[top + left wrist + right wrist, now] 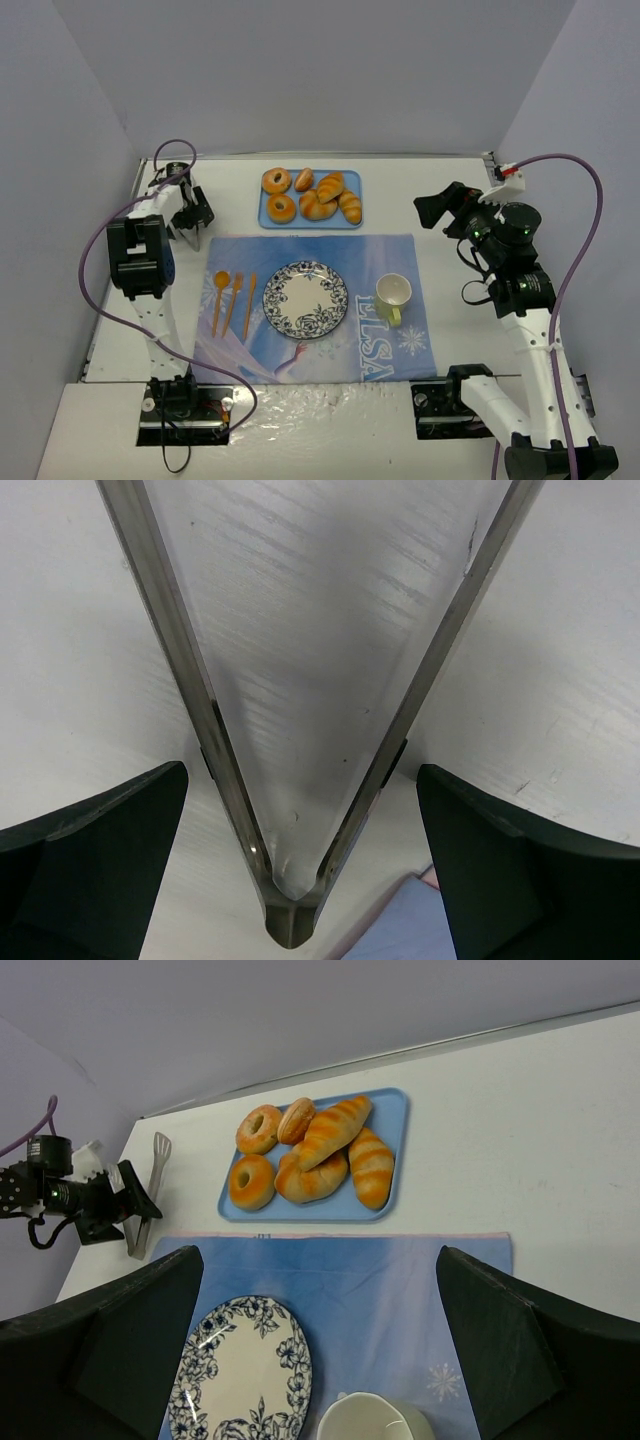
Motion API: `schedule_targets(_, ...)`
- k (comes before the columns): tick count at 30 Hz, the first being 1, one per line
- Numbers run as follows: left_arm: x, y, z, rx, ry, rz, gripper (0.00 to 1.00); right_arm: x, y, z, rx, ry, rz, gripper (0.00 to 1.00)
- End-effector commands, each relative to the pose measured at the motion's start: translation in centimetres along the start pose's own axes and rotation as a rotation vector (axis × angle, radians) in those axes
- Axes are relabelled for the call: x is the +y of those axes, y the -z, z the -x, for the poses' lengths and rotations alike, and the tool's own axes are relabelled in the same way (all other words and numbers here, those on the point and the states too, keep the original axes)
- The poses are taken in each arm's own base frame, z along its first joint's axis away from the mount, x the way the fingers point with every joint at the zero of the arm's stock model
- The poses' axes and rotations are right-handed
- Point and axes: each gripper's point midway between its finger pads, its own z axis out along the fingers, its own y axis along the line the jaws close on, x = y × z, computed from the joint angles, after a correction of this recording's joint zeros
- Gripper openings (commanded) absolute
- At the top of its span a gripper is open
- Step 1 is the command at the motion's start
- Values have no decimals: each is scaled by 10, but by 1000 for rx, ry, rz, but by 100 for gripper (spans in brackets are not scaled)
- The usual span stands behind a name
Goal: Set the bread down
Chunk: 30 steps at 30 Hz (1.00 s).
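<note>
**Checker:** Two pincers. State of each, fast.

**Me:** My left pincer (310, 815) is spread wide and grips nothing. Its fingers (95, 865) straddle the metal tongs (290, 920) without touching them. The tongs lie flat on the white table (80, 630), joined end toward my wrist camera, arms fanning away. My right pincer (320, 1355) is also wide apart and empty, held up over the right side.

**Checker:** Where do they sit in the top view?

**Me:** The left pincer (190, 215) is at the far left, just off the placemat's (300, 250) corner. The right pincer (440, 210) is well right of the mat, pointing toward the middle.

**Checker:** Bread?

**Me:** All the bread (315, 197) is on the blue tray (355, 177), at the far edge of the placemat, middle of the table. There are two ring-shaped pieces on the tray's left, with rolls and croissant shapes crowded touching to their right. The tongs (160, 1150) are left of the tray (395, 1110), apart from it.

**Checker:** The rest?

**Me:** A patterned plate (305, 300) sits mid-mat with no bread on it. Orange cutlery (232, 300) lies to its left and a pale mug (393, 296) stands to its right.
</note>
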Motion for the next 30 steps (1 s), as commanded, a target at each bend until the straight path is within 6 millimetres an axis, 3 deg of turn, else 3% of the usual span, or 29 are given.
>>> schedule_targets(1, 6, 13, 27, -63, 51, 3, 96, 11, -3, 12, -57, 29, 56, 100)
schedule_targets(6, 10, 9, 25, -48, 64, -3, 95, 12, -2, 13, -57, 29, 61, 100)
schedule_targets(13, 6, -4, 15, 2, 72, -33, 84, 14, 0, 15, -66, 31, 65, 100)
schedule_targets(18, -2, -11, 8, 42, 68, -75, 64, 16, 3, 16, -72, 29, 70, 100)
schedule_targets(21, -2, -12, 6, 49, 70, -77, 37, 18, 5, 19, -80, 29, 76, 100)
schedule_targets(22, -2, -11, 6, 49, 73, -77, 30, 19, 6, 19, -82, 30, 78, 100)
schedule_targets(25, -3, 2, 13, 22, 76, -88, 23, 20, 8, 19, -85, 27, 80, 100)
schedule_targets(30, -8, 37, 31, -50, 67, -121, 21, 22, 10, 20, -87, 24, 86, 100)
